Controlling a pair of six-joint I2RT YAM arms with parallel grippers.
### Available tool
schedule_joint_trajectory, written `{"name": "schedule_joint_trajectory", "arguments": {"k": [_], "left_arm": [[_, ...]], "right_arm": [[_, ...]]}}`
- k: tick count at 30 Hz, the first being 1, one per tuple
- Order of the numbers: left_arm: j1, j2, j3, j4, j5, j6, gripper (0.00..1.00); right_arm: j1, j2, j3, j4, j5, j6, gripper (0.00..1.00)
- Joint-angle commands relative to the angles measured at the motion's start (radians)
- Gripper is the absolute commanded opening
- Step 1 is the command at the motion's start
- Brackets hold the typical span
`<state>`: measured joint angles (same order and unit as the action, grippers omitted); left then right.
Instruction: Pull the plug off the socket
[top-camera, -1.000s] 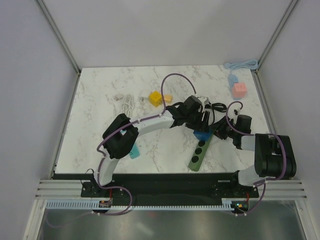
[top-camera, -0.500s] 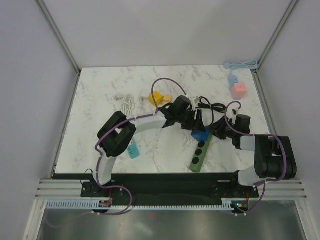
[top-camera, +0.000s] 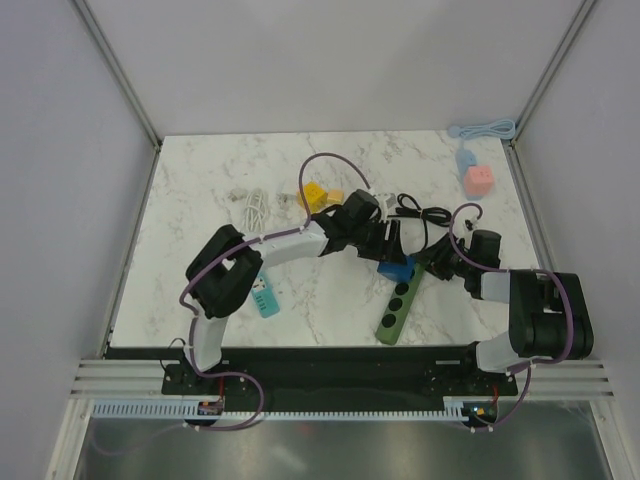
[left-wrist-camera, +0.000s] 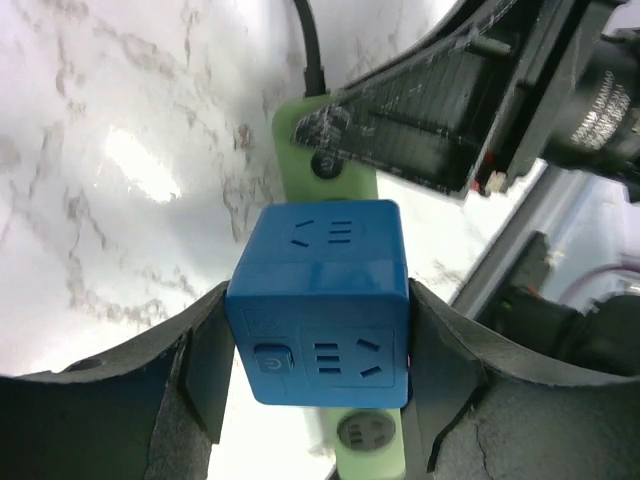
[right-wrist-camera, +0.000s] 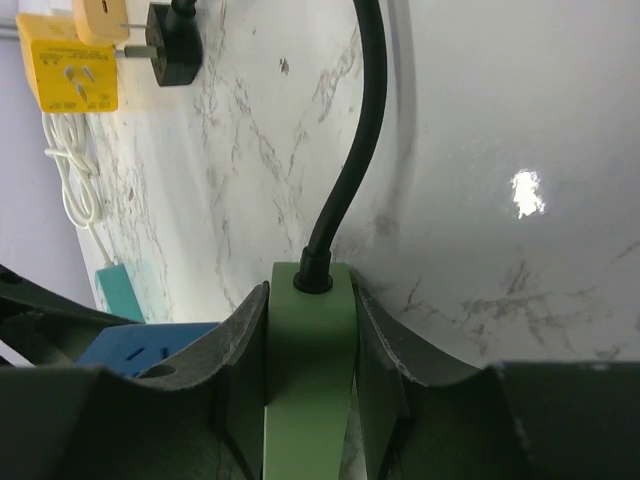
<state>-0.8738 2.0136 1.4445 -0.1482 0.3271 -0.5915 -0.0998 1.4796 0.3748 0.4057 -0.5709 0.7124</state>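
Table: white marble pattern, grey veining. Power strip: matte green, fitted with a black cable. Cube plug: bright blue, darker blue slots. Adapter: yellow. Block: pink. Coiled cord: white. Small flat piece: teal. Far-corner lead: pale blue.

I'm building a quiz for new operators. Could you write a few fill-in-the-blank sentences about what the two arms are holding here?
1. The left fingers grip a ____ cube plug by its sides.
2. The right fingers clamp the ____ power strip at its end.
3. The cable entering that strip is ____.
Missing words: blue; green; black.
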Motion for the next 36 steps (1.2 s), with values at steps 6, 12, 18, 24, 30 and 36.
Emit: {"name": "schedule_joint_trajectory", "arguments": {"k": [6, 12, 18, 24, 30, 36], "left_arm": [[0.108, -0.127, -0.119, 0.222, 0.268, -0.198, 0.02], [0.107, -0.177, -0.075, -0.002, 0.071, -0.036, 0.02], [0.108, -0.194, 0.062, -0.319, -0.293, 0.149, 0.02], [0.121, -0.202, 0.091, -0.421, -0.653, 0.255, 0.02], [0.13, -0.133, 0.157, -0.479, -1.023, 0.441, 0.02], [0.154, -0.004, 0.243, -0.461, -1.221, 0.626, 0.02]], "right_arm": [[-0.026, -0.001, -0.01, 0.001, 0.157, -0.116, 0.0], [-0.026, 0.001, -0.008, 0.004, 0.152, -0.117, 0.0], [-0.026, 0.005, -0.008, 0.007, 0.149, -0.114, 0.0], [-0.026, 0.007, -0.008, 0.008, 0.147, -0.113, 0.0], [-0.026, 0.008, -0.008, 0.008, 0.149, -0.113, 0.0], [-0.028, 0.01, -0.008, 0.008, 0.146, -0.111, 0.0]]}}
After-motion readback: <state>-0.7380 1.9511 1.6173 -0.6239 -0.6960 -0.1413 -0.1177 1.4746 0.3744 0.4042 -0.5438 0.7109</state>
